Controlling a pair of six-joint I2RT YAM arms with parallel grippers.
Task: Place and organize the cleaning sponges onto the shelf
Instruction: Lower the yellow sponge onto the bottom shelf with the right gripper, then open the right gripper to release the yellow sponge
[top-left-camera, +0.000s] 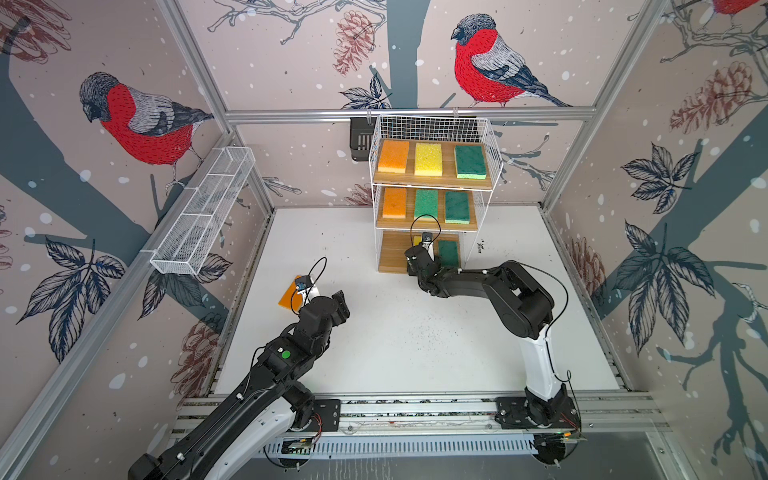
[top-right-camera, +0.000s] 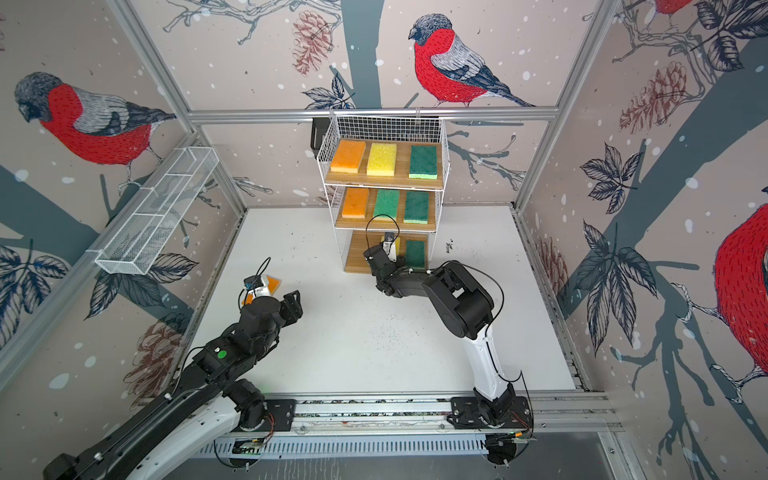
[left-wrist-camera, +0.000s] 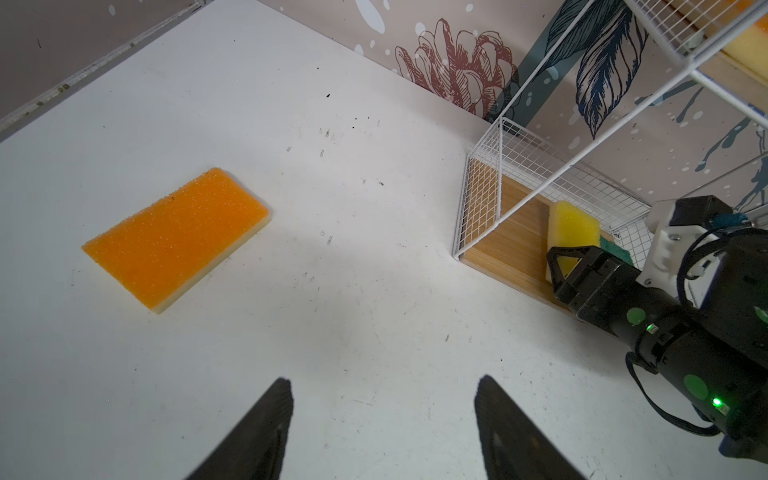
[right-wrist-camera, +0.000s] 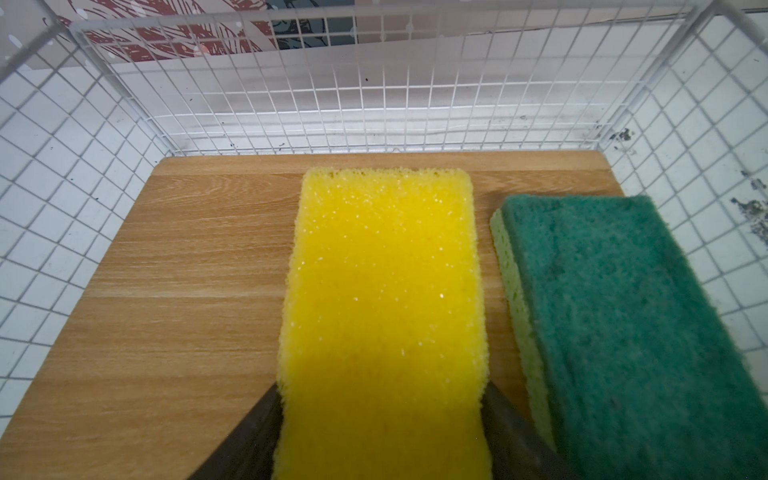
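The shelf (top-left-camera: 432, 124) sits upper centre in both top views; upper two boards (top-left-camera: 432, 181) full, three sponges (top-left-camera: 428, 160) each. On the bottom board (right-wrist-camera: 166, 291) the yellow sponge (right-wrist-camera: 382, 270) lies flat, parallel, just beside the green sponge (right-wrist-camera: 623, 311), leaving room for a third. Right gripper (right-wrist-camera: 382, 386) flanks its near end; pinching or loose, cannot tell. Left gripper (left-wrist-camera: 384, 380) apart, empty, hangs near the orange sponge (top-left-camera: 289, 295) on the bench (top-left-camera: 415, 332), left of centre: likely last to go.
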